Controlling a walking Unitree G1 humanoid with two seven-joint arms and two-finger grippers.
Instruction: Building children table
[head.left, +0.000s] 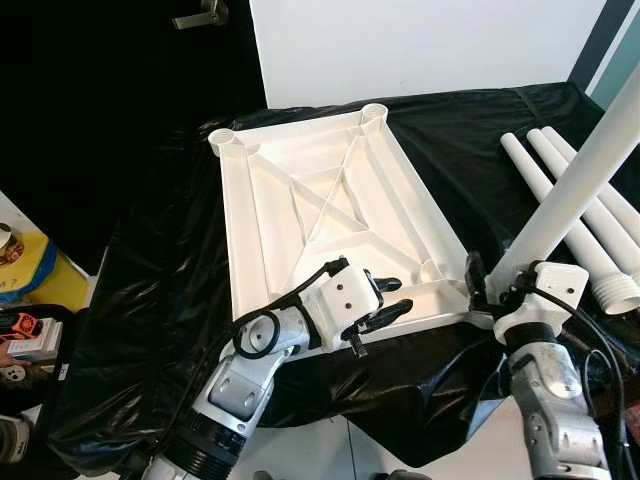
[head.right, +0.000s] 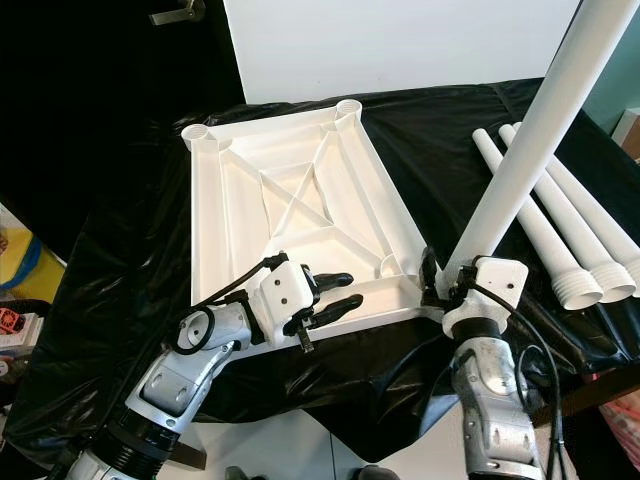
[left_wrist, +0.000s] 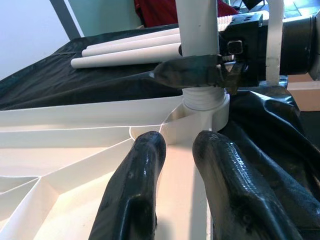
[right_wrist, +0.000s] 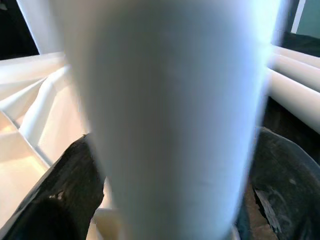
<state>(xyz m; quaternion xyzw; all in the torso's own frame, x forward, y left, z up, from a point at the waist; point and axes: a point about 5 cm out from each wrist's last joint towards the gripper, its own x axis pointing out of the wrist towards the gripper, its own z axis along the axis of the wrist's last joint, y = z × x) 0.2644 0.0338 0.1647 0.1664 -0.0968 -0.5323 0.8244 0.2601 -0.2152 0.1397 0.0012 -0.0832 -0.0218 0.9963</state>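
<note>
**Leg being seated in near corner socket of inverted tabletop**

The white plastic tabletop lies upside down in the centre of the frame on a bench draped in black plastic sheeting, its ribbed underside and round corner sockets facing up. One white table leg stands tilted, rising toward the upper right of the frame, its threaded lower end sitting in the near right corner socket. Three further legs lie side by side on the sheeting at the right of the frame, well apart from the tabletop.

The right end effector is clamped on the standing leg just above the socket. The left end effector rests at the near edge of the tabletop, lower centre of the frame, its fingers slightly apart and gripping nothing.

Assessment: the parts look to be light, hollow, rigid moulded plastic with a smooth, probably slippery finish. The leg is best held low, near the threaded end, where the grip controls the alignment; a high hold would lever it out of the socket. The tabletop may slide on the slick sheeting under twisting, so bracing its rim is advisable. Cross-threading is the main risk while the leg stands tilted.
</note>
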